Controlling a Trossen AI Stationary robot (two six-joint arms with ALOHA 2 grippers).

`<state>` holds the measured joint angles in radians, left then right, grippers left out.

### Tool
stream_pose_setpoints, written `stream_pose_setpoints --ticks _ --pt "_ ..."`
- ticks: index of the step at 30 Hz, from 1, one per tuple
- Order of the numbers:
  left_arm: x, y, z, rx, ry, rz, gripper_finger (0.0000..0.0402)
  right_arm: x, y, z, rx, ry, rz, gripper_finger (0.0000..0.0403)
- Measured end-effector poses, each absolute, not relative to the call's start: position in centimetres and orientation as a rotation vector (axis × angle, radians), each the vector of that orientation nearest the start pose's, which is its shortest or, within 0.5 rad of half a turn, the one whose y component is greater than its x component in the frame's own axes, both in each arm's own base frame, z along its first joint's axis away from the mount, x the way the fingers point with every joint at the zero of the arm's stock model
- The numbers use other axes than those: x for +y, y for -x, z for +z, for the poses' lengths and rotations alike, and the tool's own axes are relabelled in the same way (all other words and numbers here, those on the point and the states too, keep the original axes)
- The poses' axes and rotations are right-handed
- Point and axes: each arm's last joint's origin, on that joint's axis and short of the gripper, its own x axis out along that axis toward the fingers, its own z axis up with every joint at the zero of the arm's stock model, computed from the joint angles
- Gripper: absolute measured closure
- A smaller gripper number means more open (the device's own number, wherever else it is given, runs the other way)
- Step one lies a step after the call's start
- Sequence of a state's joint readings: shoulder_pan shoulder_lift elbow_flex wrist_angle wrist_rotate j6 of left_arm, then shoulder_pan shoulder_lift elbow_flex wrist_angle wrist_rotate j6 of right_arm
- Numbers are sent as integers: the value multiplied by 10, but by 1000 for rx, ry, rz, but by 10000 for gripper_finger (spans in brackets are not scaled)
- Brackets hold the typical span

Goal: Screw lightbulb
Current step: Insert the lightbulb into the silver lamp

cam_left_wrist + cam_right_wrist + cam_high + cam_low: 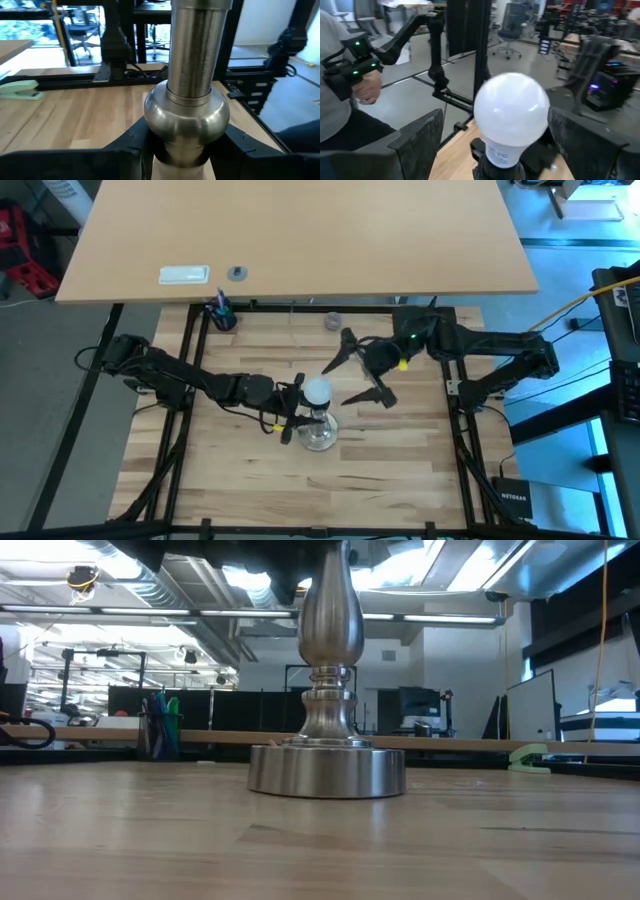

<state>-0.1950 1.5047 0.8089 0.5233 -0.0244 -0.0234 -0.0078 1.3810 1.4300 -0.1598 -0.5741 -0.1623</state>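
You are in a robotics lab: exposed ceiling ducts point(150, 585), office chairs point(512, 22), monitors point(420, 705), and a framed wooden bench point(250, 480).

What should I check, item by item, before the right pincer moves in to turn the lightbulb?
1. Lightbulb sits on the socket of the stand: ok, upright on top.
2. Left pincer steadies the stand: ok, fingers clamp its stem.
3. Right pincer is open wide enough: ok, fingers stand apart, not yet around the bulb.
4. Stand base lies flat on the table: ok.
5. Bulb thread fully seated: cannot tell, base hidden.
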Motion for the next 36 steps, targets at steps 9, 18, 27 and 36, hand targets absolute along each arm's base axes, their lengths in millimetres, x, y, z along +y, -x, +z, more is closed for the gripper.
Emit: stream_pose_setpoints --ticks 9,18,27,36 --pt "-57 -319 238 190 14 -167 278 14 -330 410 26 131 612 45" --pt "-57 -319 238 193 17 -164 278 19 -338 406 11 114 640 58" --pt "-57 -319 238 190 19 -162 278 19 -338 406 18 112 626 155" --pt "-61 -321 246 177 39 -5 278 15 -328 410 84 77 415 155"
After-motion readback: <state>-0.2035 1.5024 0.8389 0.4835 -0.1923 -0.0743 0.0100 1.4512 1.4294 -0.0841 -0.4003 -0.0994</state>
